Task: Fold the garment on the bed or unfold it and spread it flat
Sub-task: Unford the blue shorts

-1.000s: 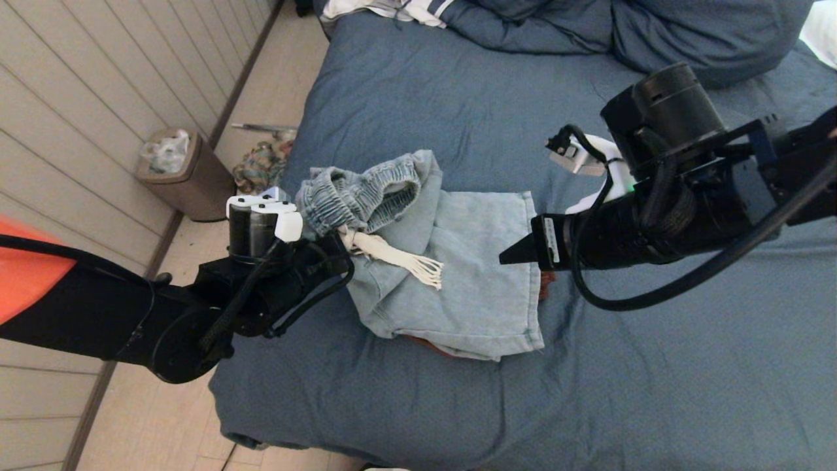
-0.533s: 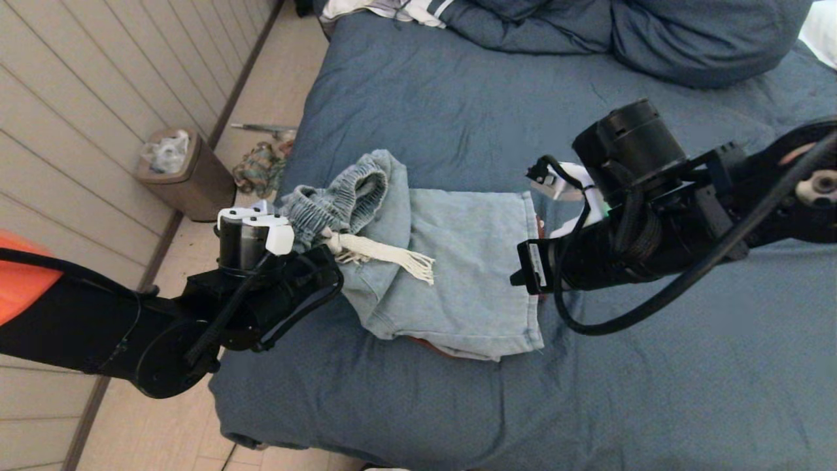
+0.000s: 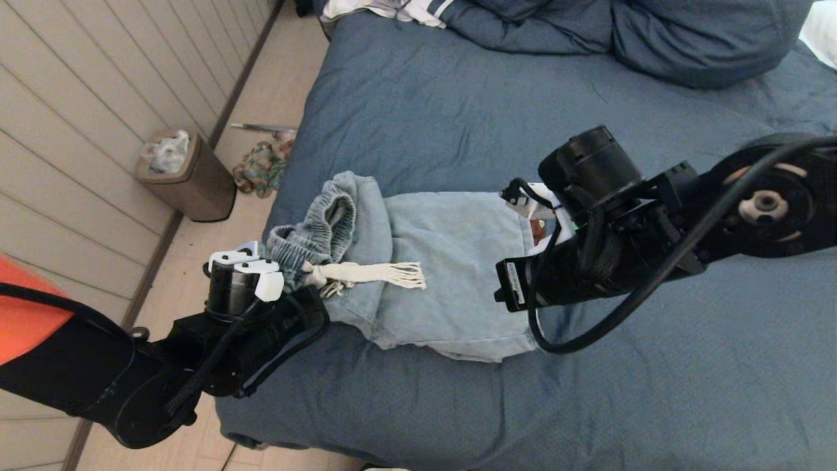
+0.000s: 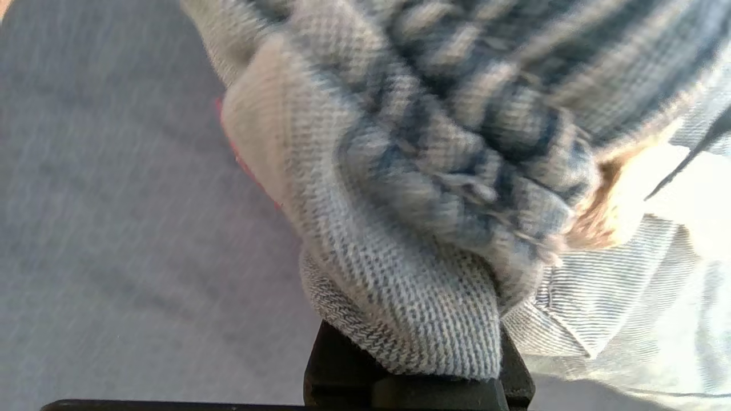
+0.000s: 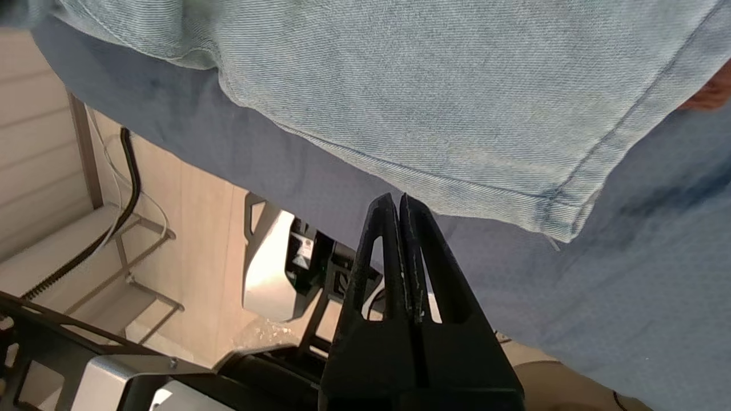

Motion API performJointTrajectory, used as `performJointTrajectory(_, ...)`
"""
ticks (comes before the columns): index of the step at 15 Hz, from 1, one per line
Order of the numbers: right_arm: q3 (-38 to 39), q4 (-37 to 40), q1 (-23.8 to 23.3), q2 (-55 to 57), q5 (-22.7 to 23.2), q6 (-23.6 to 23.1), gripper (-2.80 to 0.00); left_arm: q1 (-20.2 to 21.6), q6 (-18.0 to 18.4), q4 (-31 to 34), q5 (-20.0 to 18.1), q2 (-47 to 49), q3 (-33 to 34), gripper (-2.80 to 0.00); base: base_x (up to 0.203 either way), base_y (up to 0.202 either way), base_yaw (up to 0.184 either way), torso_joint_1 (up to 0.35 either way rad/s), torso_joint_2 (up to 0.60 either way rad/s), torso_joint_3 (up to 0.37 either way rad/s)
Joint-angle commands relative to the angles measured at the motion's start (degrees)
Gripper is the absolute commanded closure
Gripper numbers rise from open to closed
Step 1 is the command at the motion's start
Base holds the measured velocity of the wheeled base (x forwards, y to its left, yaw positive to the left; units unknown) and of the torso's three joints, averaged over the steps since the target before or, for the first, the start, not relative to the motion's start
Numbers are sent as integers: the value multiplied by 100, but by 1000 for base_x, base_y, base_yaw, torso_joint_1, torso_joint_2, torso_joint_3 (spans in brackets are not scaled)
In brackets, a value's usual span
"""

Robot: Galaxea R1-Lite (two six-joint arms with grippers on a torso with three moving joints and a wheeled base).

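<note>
The bed (image 3: 458, 111) is carrying a wrinkled slate-blue cover, with a bunched blue duvet (image 3: 628, 33) lying across its far end and a white striped cloth (image 3: 386, 10) sitting at the far left corner. Light blue denim shorts (image 3: 451, 275) are lying on the cover near the left edge, the elastic waistband bunched up and a cream drawstring (image 3: 373, 273) trailing over the fabric, with something red peeking out from under the hem

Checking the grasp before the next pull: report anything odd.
The right gripper is shut on nothing: its tips sit just off the hem of the denim shorts. The left gripper does hold the bunched waistband.
</note>
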Motion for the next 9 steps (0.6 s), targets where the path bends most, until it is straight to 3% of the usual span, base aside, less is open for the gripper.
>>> performJointTrajectory(1,-2,7,14,105,-3,11,0,-2,-14,-109,18,86,115,0,0,0,0,0,0,0)
performJointTrajectory(2,-2,7,14,106,-4,11,0,-1,-11,-177,36,101,123,0,0,0,0,0,0,0)
performJointTrajectory(3,7,7,14,122,-4,19,0,-8,2,-231,86,139,132,-280,0,0,0,0,0,0)
performJointTrajectory(7,10,-6,5,129,23,46,0,-8,28,-304,109,98,190,-280,0,0,0,0,0,0)
performJointTrajectory(9,24,-55,-10,115,23,46,0,-9,60,-308,-66,-167,321,-280,0,0,0,0,0,0)
